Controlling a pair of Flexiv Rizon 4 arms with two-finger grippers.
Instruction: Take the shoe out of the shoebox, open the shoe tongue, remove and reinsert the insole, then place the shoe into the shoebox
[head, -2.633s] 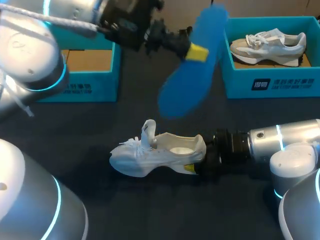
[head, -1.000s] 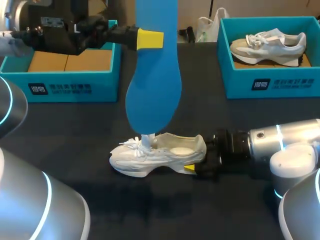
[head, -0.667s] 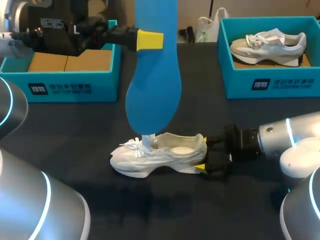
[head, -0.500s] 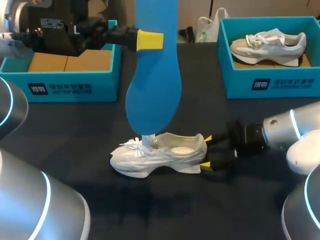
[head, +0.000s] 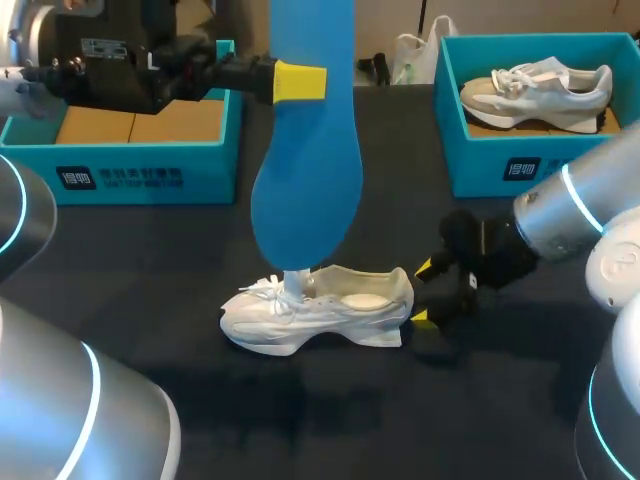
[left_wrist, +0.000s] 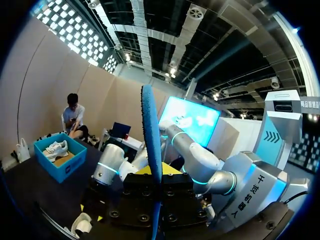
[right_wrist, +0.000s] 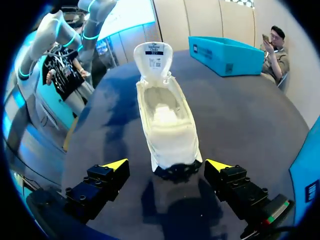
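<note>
blue insole (head: 305, 150) pinched edge-on in my left claw (head: 298, 80), wide end hanging below it, over the white shoe (head: 315, 310). shoe sits just ahead of my right claw (head: 424, 293), fingers wide, clear of the heel. step looks like reinsertion: steady heel, feed toe in. insole top cut off, toe box unseen.

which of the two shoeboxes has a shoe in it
The right-hand shoebox, at the table's far right: a grey-and-white sneaker lies inside it. The left-hand shoebox shows only its bare cardboard bottom.
</note>
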